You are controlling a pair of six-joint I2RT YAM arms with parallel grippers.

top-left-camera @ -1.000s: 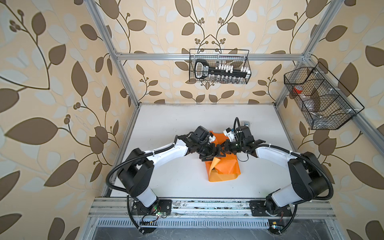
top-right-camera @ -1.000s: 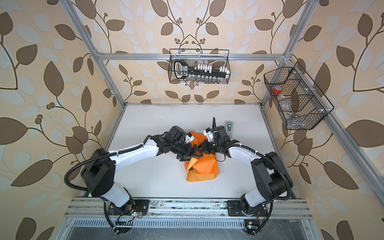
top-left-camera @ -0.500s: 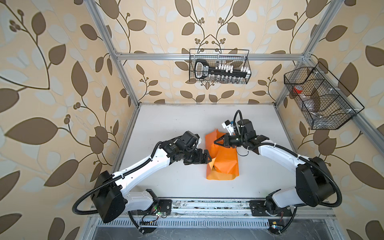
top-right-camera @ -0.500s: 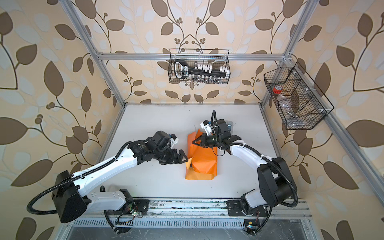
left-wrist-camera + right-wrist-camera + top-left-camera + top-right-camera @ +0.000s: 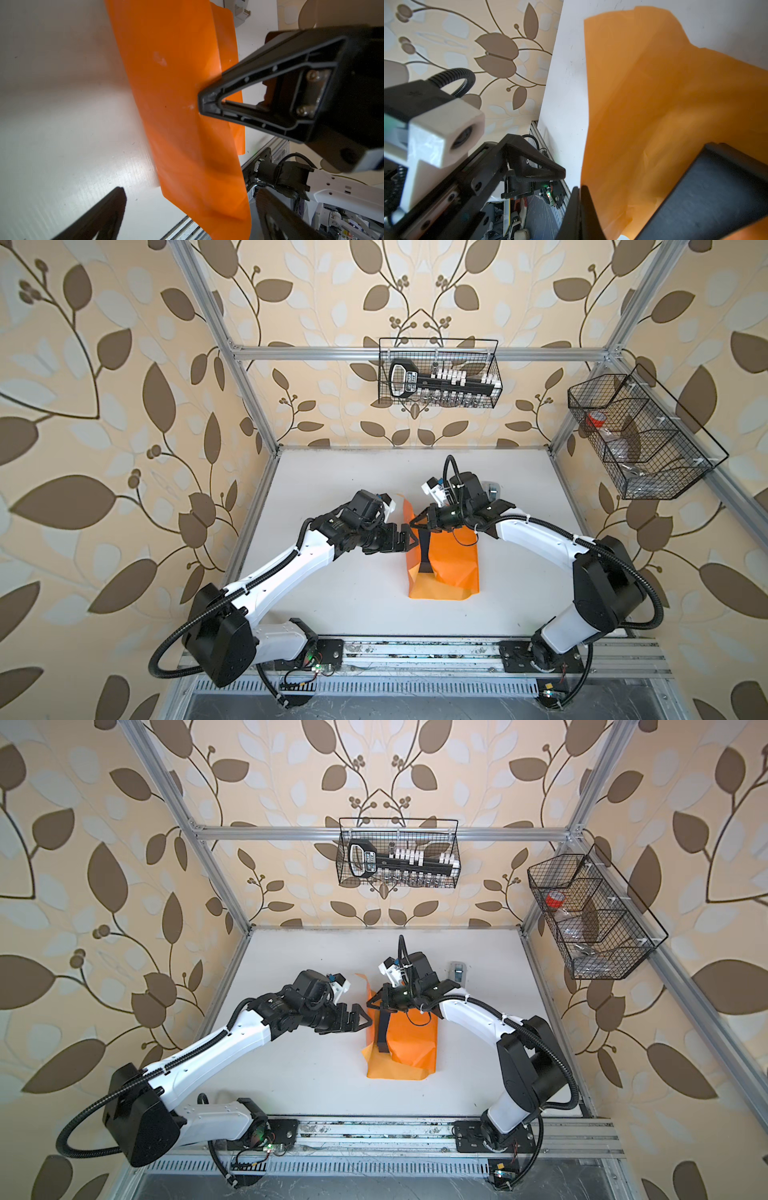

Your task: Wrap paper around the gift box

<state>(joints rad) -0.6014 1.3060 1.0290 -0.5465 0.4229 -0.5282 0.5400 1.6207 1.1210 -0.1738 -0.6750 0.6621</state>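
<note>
Mid-fold: right gripper [image 5: 414,523] pinches glossy orange paper sheet [image 5: 454,566] upright beside matte black cardboard gift box [image 5: 720,193]; spread left gripper [image 5: 362,1021] should next take the flap

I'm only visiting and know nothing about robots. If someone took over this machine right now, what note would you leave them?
Left end effector: open, holding nothing, at the left side of the paper.
Right end effector: shut, apparently pinching a raised flap of the paper.
Box: on the table, partly covered by paper; a black strip shows from above.
Done: paper folded over part of the box.
Left: bring the raised flap and loose ends over the box.
</note>
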